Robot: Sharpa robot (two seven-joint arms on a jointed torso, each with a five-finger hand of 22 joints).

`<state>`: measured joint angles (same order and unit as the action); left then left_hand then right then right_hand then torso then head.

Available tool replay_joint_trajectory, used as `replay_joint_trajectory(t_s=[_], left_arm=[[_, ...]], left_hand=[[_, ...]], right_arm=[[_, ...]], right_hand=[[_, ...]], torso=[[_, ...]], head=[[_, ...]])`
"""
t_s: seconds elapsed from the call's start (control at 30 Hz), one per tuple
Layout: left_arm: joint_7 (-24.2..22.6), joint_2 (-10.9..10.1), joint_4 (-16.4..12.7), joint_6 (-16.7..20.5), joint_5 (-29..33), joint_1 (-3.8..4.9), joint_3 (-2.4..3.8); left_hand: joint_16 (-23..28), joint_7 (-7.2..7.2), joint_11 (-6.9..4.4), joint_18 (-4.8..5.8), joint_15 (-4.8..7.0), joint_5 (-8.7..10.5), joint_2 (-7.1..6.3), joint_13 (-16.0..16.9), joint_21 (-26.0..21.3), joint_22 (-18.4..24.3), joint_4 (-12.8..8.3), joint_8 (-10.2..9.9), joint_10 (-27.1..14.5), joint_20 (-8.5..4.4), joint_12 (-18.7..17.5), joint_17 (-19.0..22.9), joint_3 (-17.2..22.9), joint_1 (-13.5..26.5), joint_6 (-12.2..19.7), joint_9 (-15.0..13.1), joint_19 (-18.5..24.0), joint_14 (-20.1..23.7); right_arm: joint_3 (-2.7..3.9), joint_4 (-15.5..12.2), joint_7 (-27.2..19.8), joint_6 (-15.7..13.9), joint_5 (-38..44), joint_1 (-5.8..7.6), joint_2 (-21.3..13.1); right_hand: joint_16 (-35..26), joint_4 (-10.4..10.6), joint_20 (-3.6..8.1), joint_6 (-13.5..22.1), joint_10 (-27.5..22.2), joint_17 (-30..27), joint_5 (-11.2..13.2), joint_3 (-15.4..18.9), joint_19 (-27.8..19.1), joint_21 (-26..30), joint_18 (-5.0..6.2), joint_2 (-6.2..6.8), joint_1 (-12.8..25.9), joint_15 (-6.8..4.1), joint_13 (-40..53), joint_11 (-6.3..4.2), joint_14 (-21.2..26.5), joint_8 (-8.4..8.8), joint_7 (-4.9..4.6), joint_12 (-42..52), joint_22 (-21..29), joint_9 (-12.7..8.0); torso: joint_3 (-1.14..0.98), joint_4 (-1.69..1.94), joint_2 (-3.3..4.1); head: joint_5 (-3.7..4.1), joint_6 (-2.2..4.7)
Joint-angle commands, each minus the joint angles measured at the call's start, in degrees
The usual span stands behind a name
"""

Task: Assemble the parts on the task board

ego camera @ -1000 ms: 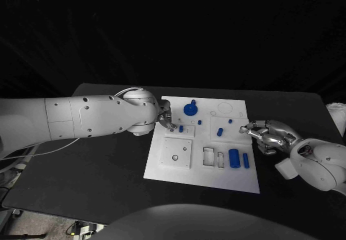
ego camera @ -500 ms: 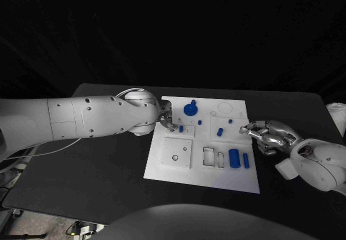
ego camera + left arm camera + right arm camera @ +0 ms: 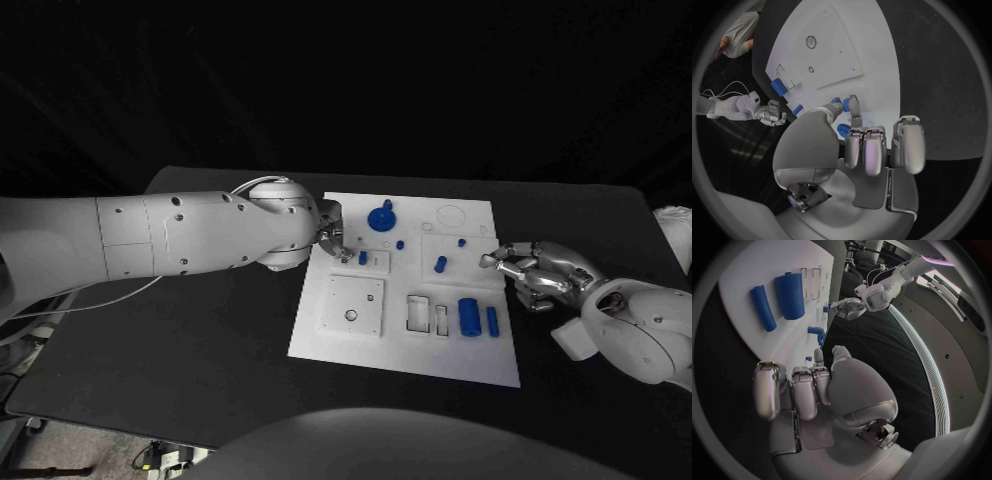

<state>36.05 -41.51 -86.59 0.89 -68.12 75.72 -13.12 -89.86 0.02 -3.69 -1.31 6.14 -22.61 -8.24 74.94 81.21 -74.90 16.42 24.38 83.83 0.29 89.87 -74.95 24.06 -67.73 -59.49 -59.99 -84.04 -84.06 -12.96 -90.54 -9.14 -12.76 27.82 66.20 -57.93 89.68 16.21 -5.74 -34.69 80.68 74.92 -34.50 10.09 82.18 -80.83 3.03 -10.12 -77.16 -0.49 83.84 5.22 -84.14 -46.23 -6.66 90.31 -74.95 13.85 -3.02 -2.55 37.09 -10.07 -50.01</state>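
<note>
On the task board [image 3: 335,343] (both hands curled, the left most likely holding something) two blue cylinders [image 3: 469,315] lie side by side.

The black worktop [image 3: 202,330] carried the white task board [image 3: 361,340] flat at its middle, the board's long sides running away from the robot, with dark bare surface showing on both sides of it and along its near edge.

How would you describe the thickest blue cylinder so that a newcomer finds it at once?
Start at the white task board in the middle of the black table. Go to the board's near right part, close to the right hand. There two blue cylinders lie side by side; the thick cylinder is the fatter one, left of the thin cylinder.
</note>
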Motion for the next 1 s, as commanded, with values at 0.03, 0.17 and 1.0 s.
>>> replay_joint_trajectory(t_s=[0.03, 0.17, 1.0], left_arm=[[0.02, 0.05, 0.08, -1.22, -0.43, -0.01, 0.02], [0.09, 0.06, 0.25, -1.37, -0.44, -0.01, 0.02], [0.6, 0.82, 1.34, -2.43, -0.25, -0.37, 0.02]], left_hand=[[-0.14, -0.04, 0.04, -0.63, 0.11, 0.38, -0.14, 15.06, -0.19, -12.52, -0.08, -0.09, 6.17, -0.02, 0.13, -15.05, 0.29, 0.17, 0.4, -0.05, -2.37, -5.94], [-0.14, -0.04, 0.04, -0.64, 0.11, 0.42, -0.19, 15.06, -0.26, -12.5, -0.1, -0.09, 6.17, -0.01, 0.13, -15.05, 0.3, 0.11, 0.41, -0.06, -2.33, -5.94], [-0.14, 0.05, 0.08, -0.71, 0.09, 1.26, -0.2, 15.06, -0.6, -12.41, -0.1, -0.14, 6.17, 0.01, 0.13, -15.05, 0.36, -0.08, 0.51, -0.12, -2.18, -5.94]], right_arm=[[-0.01, -0.04, -0.08, 1.12, 0.41, -0.07, 0.02], [-0.01, -0.02, -0.02, 1.2, 0.41, -0.1, 0.03], [-0.01, 0.01, 0.08, 1.26, 0.41, -0.17, 0.0]], right_hand=[[-0.03, 0.06, -0.05, -0.23, 9.32, 14.1, -0.2, -0.43, -0.54, 0.34, -0.09, 0.01, -0.54, -0.2, 6.16, -2.69, -5.36, 0.34, 0.04, -0.31, -11.16, -0.08], [-0.03, 0.06, -0.05, -0.23, 9.32, 14.1, -0.2, -0.43, -0.54, 0.34, -0.09, 0.01, -0.54, -0.2, 6.16, -2.69, -5.36, 0.34, 0.04, -0.31, -11.16, -0.08], [-0.06, 0.1, -0.05, -0.21, 9.32, 14.03, -0.21, -0.5, -0.59, 0.4, -0.07, 0.05, -0.6, -0.21, 6.16, -2.69, -5.32, 0.35, 0.02, -0.31, -11.13, -0.08]], torso=[[-0.02, -0.01, -0.03], [-0.01, -0.02, -0.03], [-0.02, -0.02, -0.02]], head=[[-0.06, 0.01], [-0.04, 0.01], [0.13, 0.01]])
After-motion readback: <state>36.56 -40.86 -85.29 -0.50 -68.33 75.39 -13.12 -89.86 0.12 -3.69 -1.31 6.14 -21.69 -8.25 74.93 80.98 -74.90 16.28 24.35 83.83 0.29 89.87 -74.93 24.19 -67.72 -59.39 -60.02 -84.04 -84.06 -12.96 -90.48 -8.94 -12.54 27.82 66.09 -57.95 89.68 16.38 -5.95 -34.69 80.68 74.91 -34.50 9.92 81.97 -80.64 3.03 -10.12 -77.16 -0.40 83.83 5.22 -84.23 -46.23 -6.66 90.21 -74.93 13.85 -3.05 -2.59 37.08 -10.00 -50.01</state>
